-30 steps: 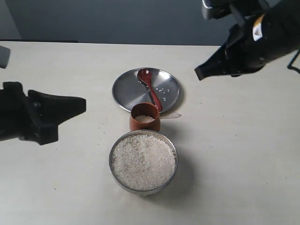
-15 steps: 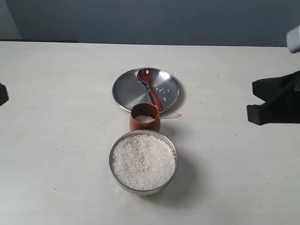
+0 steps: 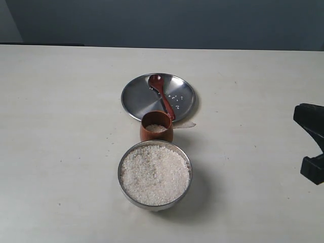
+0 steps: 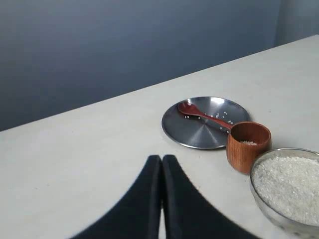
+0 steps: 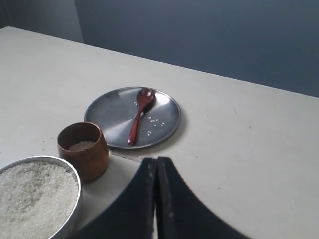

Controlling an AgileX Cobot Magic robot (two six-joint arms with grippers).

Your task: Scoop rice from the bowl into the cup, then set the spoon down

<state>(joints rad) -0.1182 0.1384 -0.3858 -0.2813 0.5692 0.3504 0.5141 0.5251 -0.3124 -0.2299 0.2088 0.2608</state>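
The steel bowl [image 3: 120, 174] sits at the near middle of the table, heaped with rice [image 3: 155, 174]. Just behind it and touching it stands the reddish-brown cup [image 3: 156, 134], holding a little rice. The wooden spoon [image 3: 163, 96] lies on the flat steel plate [image 3: 135, 96] behind the cup, among a few loose grains, with nothing holding it. My left gripper [image 4: 161, 157] is shut and empty, well away from the cup [image 4: 246, 149], and out of the exterior view. My right gripper [image 5: 156, 160] is also shut and empty, short of the plate [image 5: 107, 112] and spoon [image 5: 135, 124].
Black parts of my right arm [image 3: 310, 121] show at the right edge of the exterior view. The pale table [image 3: 61, 126] stretches bare to either side of the vessels. A dark wall [image 3: 162, 20] runs behind the far table edge.
Both arms have pulled back from the middle. The left one went out of the exterior view to the left, and the right one dropped to the right edge. The spoon, cup and bowl have not moved.
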